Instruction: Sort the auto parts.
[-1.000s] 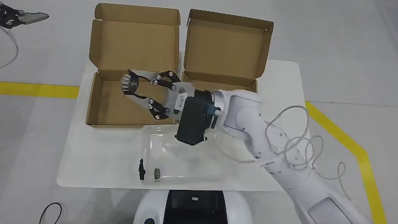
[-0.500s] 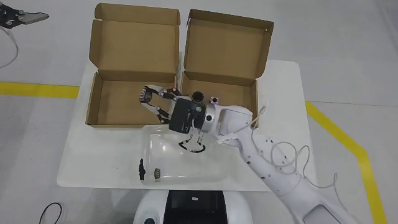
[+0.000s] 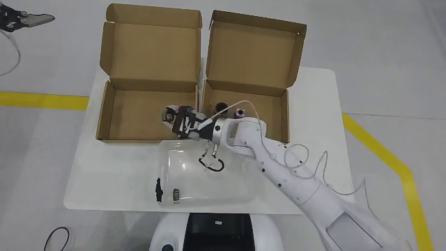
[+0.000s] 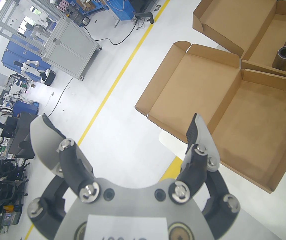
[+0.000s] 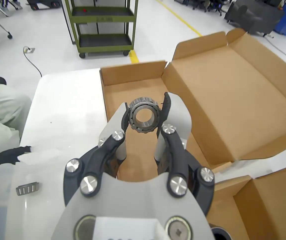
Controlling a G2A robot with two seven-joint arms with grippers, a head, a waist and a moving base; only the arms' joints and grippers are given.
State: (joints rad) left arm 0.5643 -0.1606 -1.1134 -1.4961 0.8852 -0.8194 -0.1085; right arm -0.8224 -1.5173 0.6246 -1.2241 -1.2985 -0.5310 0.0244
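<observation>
My right gripper point(image 5: 145, 103) is shut on a steel tapered roller bearing point(image 5: 144, 117). In the top view this gripper point(image 3: 174, 118) hangs with the bearing point(image 3: 168, 116) over the near right part of the left cardboard box point(image 3: 132, 115), whose floor is bare point(image 5: 138, 88). The right cardboard box point(image 3: 268, 115) holds a dark cylinder point(image 3: 221, 107) and a smaller steel sleeve point(image 3: 241, 112). My left gripper point(image 4: 119, 123) is open and holds nothing, out over the floor far left of the table point(image 3: 28, 19).
A clear plastic tray point(image 3: 230, 181) lies at the table's near edge with a small needle bearing point(image 5: 27, 188) and a black part. Both box lids stand open at the back. White table point(image 3: 313, 111) shows to the right.
My right gripper has carried the bearing from the left box's middle toward its near right corner and lower, while the wrist turned. The left gripper has stayed where it was.
</observation>
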